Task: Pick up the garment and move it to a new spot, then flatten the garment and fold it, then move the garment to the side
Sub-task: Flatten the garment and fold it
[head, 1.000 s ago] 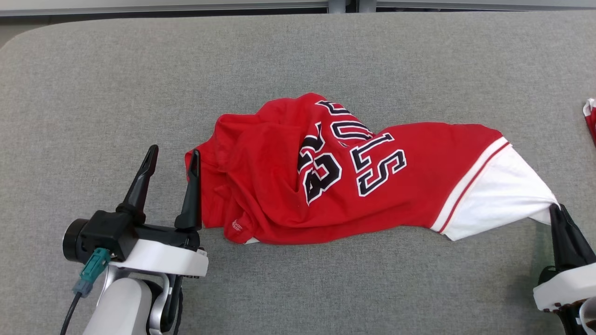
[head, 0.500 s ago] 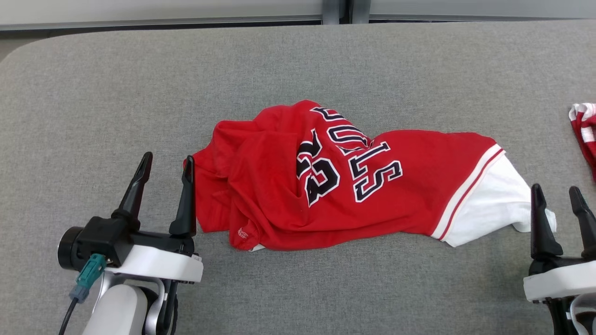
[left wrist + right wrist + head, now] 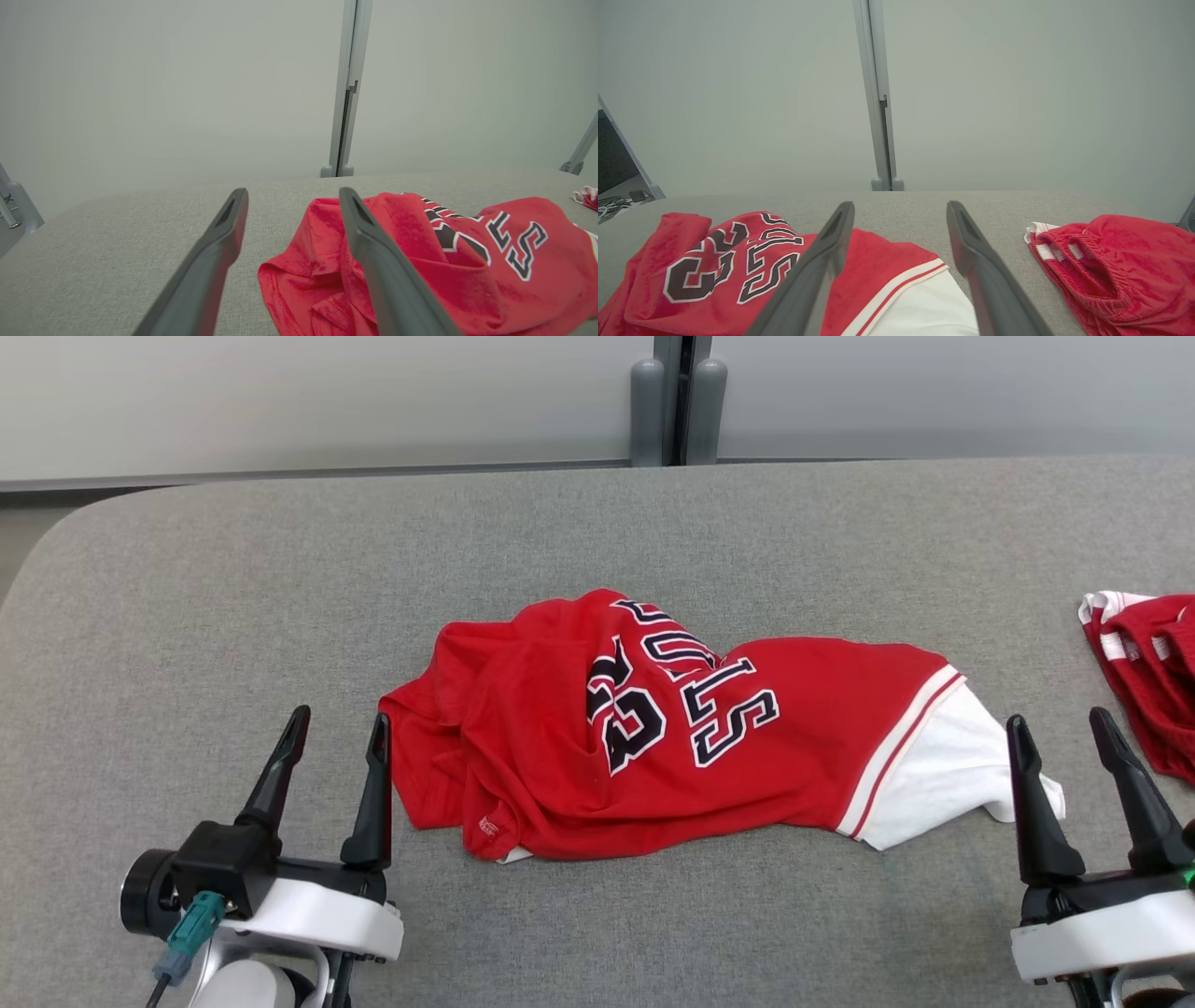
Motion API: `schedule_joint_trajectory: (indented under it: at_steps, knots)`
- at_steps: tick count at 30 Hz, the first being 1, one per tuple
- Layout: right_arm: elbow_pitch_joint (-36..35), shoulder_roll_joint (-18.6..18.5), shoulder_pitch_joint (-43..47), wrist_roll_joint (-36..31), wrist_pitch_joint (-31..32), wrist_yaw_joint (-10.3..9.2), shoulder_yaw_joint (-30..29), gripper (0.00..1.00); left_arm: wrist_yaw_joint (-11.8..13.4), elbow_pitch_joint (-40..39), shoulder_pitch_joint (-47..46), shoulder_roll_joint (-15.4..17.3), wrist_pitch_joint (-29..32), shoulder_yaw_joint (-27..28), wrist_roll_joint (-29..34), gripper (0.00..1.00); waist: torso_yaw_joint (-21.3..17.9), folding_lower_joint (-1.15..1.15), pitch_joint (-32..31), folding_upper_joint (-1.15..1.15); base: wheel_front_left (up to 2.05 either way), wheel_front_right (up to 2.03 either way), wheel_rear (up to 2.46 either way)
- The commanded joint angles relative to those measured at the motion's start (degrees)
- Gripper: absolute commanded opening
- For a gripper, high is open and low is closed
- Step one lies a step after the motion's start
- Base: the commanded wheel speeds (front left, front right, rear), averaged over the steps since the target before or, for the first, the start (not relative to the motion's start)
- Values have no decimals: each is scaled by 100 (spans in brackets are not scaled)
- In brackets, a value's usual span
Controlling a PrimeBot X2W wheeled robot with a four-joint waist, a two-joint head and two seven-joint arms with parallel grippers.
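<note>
The crumpled garment (image 3: 560, 775) (white end at 3 o'clock) lies between the left gripper (image 3: 341, 714) and right gripper (image 3: 1057, 715), both with fingers spread.

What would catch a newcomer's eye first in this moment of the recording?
The crumpled red jersey, with dark white-edged lettering and a white panel at its right end, lies in the middle of the grey table. The open left end effector and open right end effector flank its ends, holding nothing. A second red garment sits at the table's right edge.
</note>
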Motion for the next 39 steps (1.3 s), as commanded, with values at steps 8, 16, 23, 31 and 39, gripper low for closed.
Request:
schedule_joint_trajectory:
  at_steps: [8, 16, 23, 31, 39]
  knots:
    - [-129, 62, 292, 54, 143, 0, 73, 100, 61, -58, 194, 78, 116, -65, -17, 100, -12, 0, -258, 0, 0, 0, 0]
    - [-128, 67, 303, 94, 181, 0, 65, 100, 106, -118, 236, 75, 142, -113, -32, 100, -34, 0, -300, 0, 0, 0, 0]
    - [-116, 85, 320, 111, 190, 0, 50, 100, -23, -168, 180, 109, 247, -313, 9, 100, -19, 0, -320, 0, 0, 0, 0]
    - [-125, 104, 247, 142, 227, 0, 104, 100, -498, 109, 337, 7, 1194, -1177, 25, 100, -12, 0, -224, 0, 0, 0, 0]
    - [-90, 129, 169, 170, 202, 0, 163, 100, -495, 592, 139, -57, 1497, -1395, 62, 100, -71, 0, -80, 0, 0, 0, 0]
